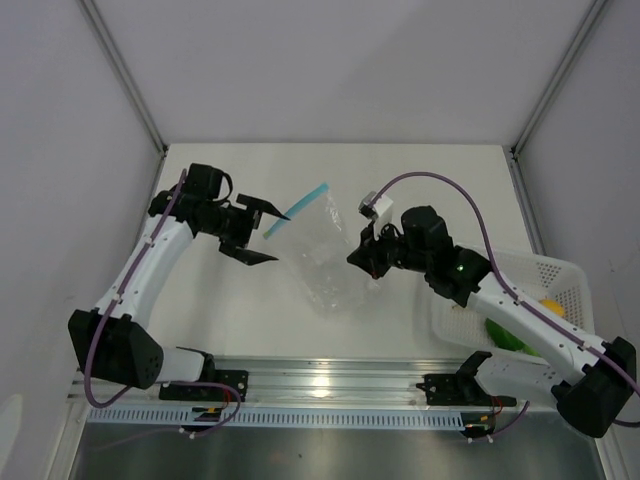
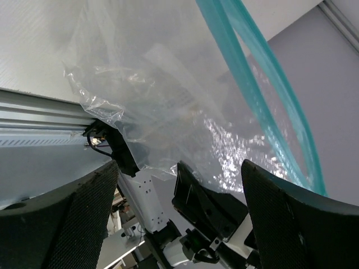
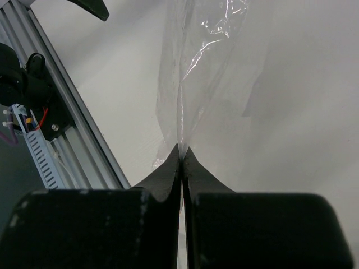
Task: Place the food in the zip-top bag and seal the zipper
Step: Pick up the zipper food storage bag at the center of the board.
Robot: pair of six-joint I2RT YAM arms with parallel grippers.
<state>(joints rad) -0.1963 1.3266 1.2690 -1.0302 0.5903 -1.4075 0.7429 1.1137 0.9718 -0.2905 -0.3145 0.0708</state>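
Observation:
The clear zip-top bag (image 1: 325,262) hangs above the table between the two arms. Its light-blue zipper (image 1: 298,210) slants up at the bag's upper left. My right gripper (image 1: 362,256) is shut on the bag's right edge, and the right wrist view shows the film (image 3: 205,73) pinched between the closed fingertips (image 3: 175,159). My left gripper (image 1: 262,231) stands open just left of the zipper's lower end and holds nothing. In the left wrist view the teal zipper (image 2: 263,101) runs past the right finger (image 2: 303,218). Yellow food (image 1: 549,304) and green food (image 1: 510,338) lie in the basket.
A white perforated basket (image 1: 545,272) stands at the right, partly under the right arm. A metal rail (image 1: 330,385) runs along the near table edge. White walls close in the table on the left, right and far sides.

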